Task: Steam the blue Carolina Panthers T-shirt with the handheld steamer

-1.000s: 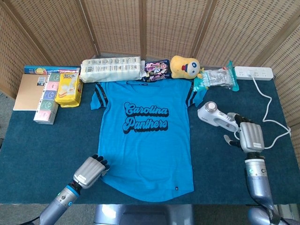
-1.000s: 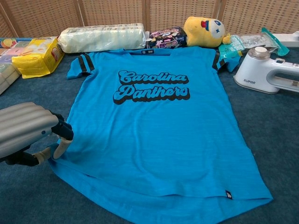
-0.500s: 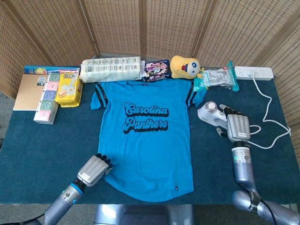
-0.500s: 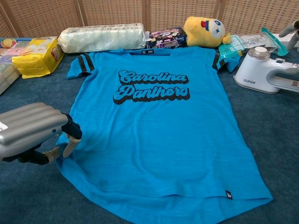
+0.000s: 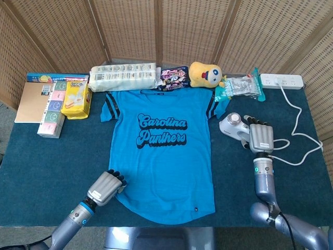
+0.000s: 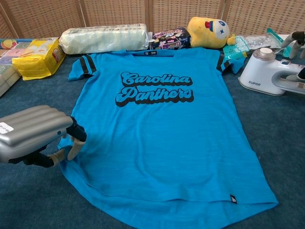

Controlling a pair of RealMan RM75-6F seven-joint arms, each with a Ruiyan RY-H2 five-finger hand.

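Cotton T-shirt (image 5: 162, 151) flat; left hand (image 5: 105, 187) fingers pinch hem; right hand (image 5: 260, 137) fingers spread over glossy steamer (image 5: 234, 127).

Yellow plush toy (image 5: 204, 73), snack packets (image 5: 174, 78), power strip (image 5: 281, 80) along table's back edge

Behind everything, a folding wicker screen (image 5: 166, 31) with dark wooden posts closes off the back; in front, a desk (image 5: 57, 161) under dark teal carpet-like cloth, evenly lit, grey floor (image 5: 6, 130) at left.
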